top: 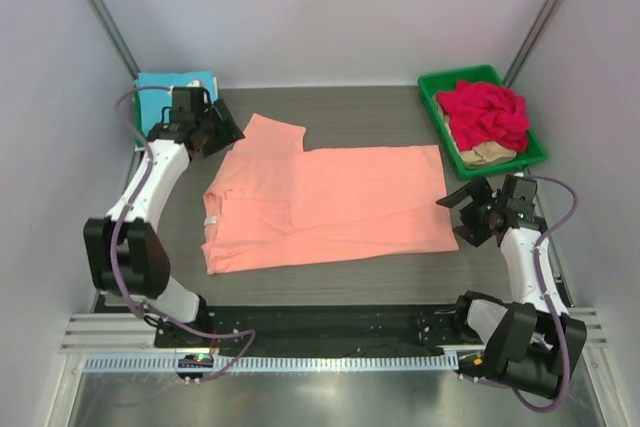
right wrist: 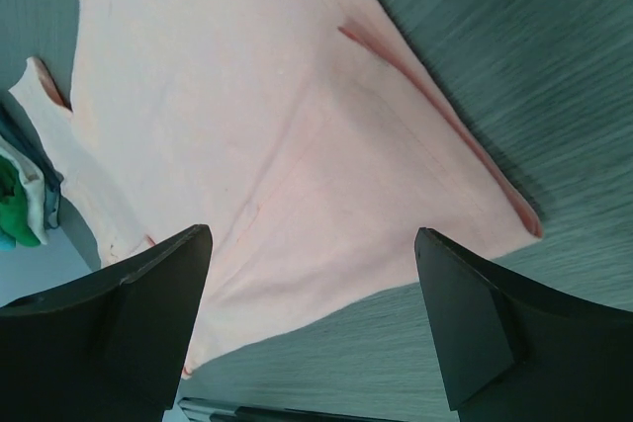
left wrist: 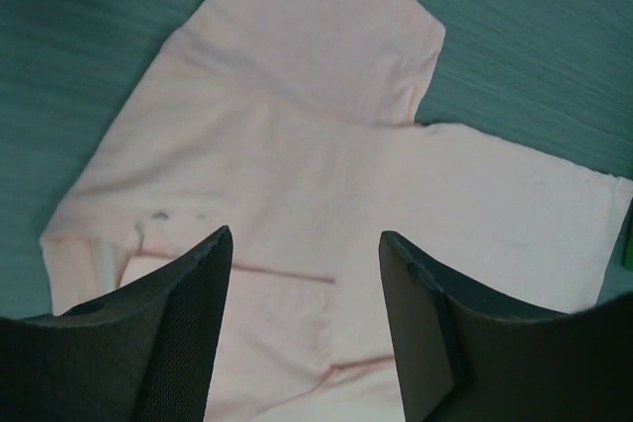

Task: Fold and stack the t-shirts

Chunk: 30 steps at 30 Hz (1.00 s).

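**Operator:** Location of the workpiece?

**Technician:** One salmon-orange short-sleeved cloth t-shirt (top: 330, 202) lies flat at the centre of the dark grey table (top: 370, 112). Its long axis runs 9 to 3 o'clock, collar end at 9, hem at 3. One sleeve juts toward 11.

**Operator:** End effectors?

**Technician:** The left gripper (top: 228, 132) sits just beside that sleeve, and the shirt body lies at 4 o'clock from it. The right gripper (top: 458, 217) sits at the hem, with the shirt at 9 o'clock from it. Both have their jaws apart and hold nothing. The left arm is nearer the sleeve.

**Operator:** Count?

**Technician:**
- One shirt spread on the table.
- One folded turquoise shirt (top: 165, 84) at 10 o'clock.
- One red crumpled shirt (top: 485, 112) and one beige crumpled shirt (top: 488, 154) in one green plastic tray (top: 455, 74) at 2 o'clock.
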Available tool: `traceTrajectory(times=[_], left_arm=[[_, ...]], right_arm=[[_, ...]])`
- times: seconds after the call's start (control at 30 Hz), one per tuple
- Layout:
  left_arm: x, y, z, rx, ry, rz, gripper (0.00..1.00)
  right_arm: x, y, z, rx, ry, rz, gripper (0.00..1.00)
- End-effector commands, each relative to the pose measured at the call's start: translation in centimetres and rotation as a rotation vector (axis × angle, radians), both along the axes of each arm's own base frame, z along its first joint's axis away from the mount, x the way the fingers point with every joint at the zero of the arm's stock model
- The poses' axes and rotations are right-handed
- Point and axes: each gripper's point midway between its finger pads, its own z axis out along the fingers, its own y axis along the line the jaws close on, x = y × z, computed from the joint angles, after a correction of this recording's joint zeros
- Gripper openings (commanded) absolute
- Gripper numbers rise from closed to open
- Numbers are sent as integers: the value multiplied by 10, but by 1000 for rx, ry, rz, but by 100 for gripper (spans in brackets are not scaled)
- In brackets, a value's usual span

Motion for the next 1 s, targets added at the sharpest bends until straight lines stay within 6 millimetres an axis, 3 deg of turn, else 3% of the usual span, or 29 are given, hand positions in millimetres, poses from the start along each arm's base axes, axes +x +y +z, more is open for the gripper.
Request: traceTrajectory(times=[0.0,0.03,0.07,0.1,0.13,0.17,0.2,0.23,0.27,0.3,0.33,0.37,0.4,0.43,0.47,0.5,0.53,0.57,0.6,0.77,0.97], left_arm=[[63,-7,8,43,-92,-87,62],[85,-9,21,54,-137,-102,62],[98,-10,18,58,-135,-107,61],[114,-12,-15,60,-71,-117,61],[124,-16,-18,65,-69,-130,61],[142,-18,-5,67,-106,-132,60],[154,-17,-11,75,-101,-127,60],[164,-19,-40,85,-51,-133,60],[181,-22,-28,89,-90,-133,60],[189,-23,-33,91,-84,-135,60],[195,-25,-68,98,-19,-140,60],[211,-27,-52,107,-68,-140,60],[217,-26,-59,126,-64,-136,59],[221,-27,-90,145,-7,-137,60],[231,-27,-80,161,-38,-132,60],[235,-23,-89,188,-26,-117,59],[234,-22,-112,224,23,-107,60],[235,-21,-118,258,35,-105,60],[237,-24,-115,281,28,-100,60],[235,-16,-138,337,75,-30,60],[237,-21,-149,308,86,-30,61]], right_arm=[[31,-4,45,-82,-161,62,90],[35,1,50,-88,-174,81,90],[37,4,52,-90,-182,92,89],[39,5,52,-91,-182,98,89],[42,9,57,-94,-196,113,90],[43,9,57,-100,-197,118,90],[44,11,58,-102,-197,126,90],[45,12,58,-105,-197,134,90],[46,15,58,-103,-196,145,90],[46,16,57,-104,-194,152,90],[46,17,55,-105,-190,162,91],[45,20,54,-106,-191,173,91],[44,21,53,-107,-189,180,91],[44,23,53,-110,-193,187,91],[43,25,53,-112,-196,199,91],[43,27,53,-113,-201,208,92],[42,28,53,-115,-201,216,92],[41,30,53,-117,-202,225,92],[41,30,50,-116,-194,225,92],[44,33,49,-101,-194,234,92],[44,35,46,-94,-187,241,92]])
